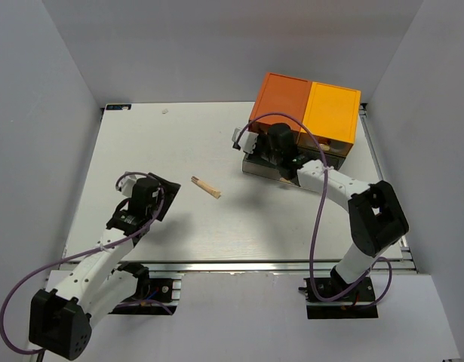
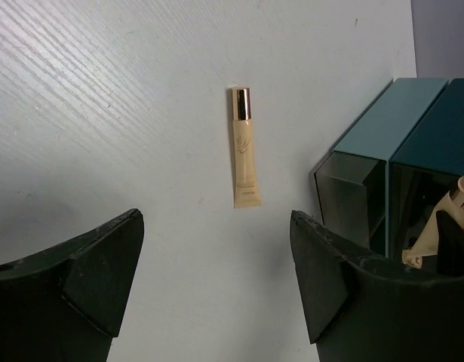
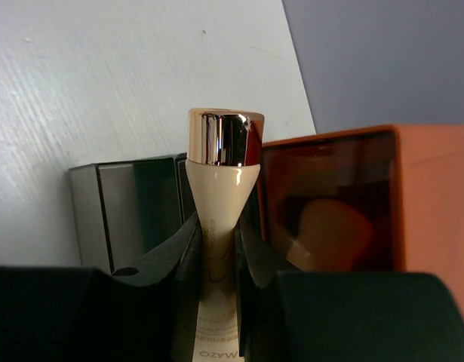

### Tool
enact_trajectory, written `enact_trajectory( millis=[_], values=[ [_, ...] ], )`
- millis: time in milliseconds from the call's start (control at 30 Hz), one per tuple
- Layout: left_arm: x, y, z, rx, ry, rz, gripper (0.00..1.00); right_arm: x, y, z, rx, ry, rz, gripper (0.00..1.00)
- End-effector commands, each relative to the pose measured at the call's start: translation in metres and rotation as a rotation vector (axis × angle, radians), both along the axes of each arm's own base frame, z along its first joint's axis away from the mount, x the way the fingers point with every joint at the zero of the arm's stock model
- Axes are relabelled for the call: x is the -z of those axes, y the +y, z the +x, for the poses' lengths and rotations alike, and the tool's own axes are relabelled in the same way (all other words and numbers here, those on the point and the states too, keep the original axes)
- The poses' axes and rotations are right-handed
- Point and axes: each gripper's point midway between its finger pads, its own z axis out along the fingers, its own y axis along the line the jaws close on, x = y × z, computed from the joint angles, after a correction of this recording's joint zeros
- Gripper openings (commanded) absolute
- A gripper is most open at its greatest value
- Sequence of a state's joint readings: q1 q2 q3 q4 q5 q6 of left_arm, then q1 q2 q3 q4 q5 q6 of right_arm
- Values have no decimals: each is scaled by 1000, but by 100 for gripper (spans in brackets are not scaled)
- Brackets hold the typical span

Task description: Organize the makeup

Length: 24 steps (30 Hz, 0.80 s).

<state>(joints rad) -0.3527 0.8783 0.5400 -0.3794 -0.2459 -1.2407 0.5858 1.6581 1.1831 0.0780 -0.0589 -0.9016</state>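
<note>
Gold mirror cap (image 3: 224, 137), slim beige tube (image 3: 219, 226) (between matte black fingers (image 3: 171, 260))

Likely a lab: white-walled test enclosure (image 1: 54, 113).

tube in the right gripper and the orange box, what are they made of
The tube: likely soft plastic, matte cream body; its cap: metal-look, mirror-like gold reflections; the orange box: probably glossy translucent plastic, a rounded shape shows through its front.

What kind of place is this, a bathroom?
Probably a robot test booth instead: plain white walls box in a white table, with two robot arms bolted at its edge and a beige tube lying on it.
</note>
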Motion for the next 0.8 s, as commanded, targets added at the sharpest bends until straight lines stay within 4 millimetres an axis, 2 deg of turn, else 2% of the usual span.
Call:
enact_trajectory(
  millis=[0,33,100,133,167,333,367,400,533,633,767],
  values=[
    [2,1,-4,-9,-11,-16,88,-19,-7,20,144,-181,35,2],
    [3,1,-5,-8,-11,-15,88,-9,-15,19,188,-187,17,0],
    [4,2,-5,-9,-7,-12,88,-14,-15,19,219,-240,38,0],
    [4,1,-5,-7,-8,-12,88,-3,-23,15,242,-247,11,0],
    [5,2,-5,-8,-7,-11,88,-12,-22,16,251,-292,41,0],
    [6,1,-4,-2,-5,-11,88,-15,-36,9,280,-427,60,2],
    [6,1,-4,-4,-5,-11,88,-8,-39,7,274,-442,38,3],
    [7,1,-5,-2,-2,-8,88,-15,-40,7,279,-479,55,4],
    [7,1,-6,-4,-1,-8,88,-14,-36,7,247,-495,50,4],
    [7,2,-7,-7,-1,-11,88,-22,-26,3,178,-483,58,4],
    [7,2,-8,-9,-5,-15,88,-20,-16,2,121,-461,41,7]
  ],
)
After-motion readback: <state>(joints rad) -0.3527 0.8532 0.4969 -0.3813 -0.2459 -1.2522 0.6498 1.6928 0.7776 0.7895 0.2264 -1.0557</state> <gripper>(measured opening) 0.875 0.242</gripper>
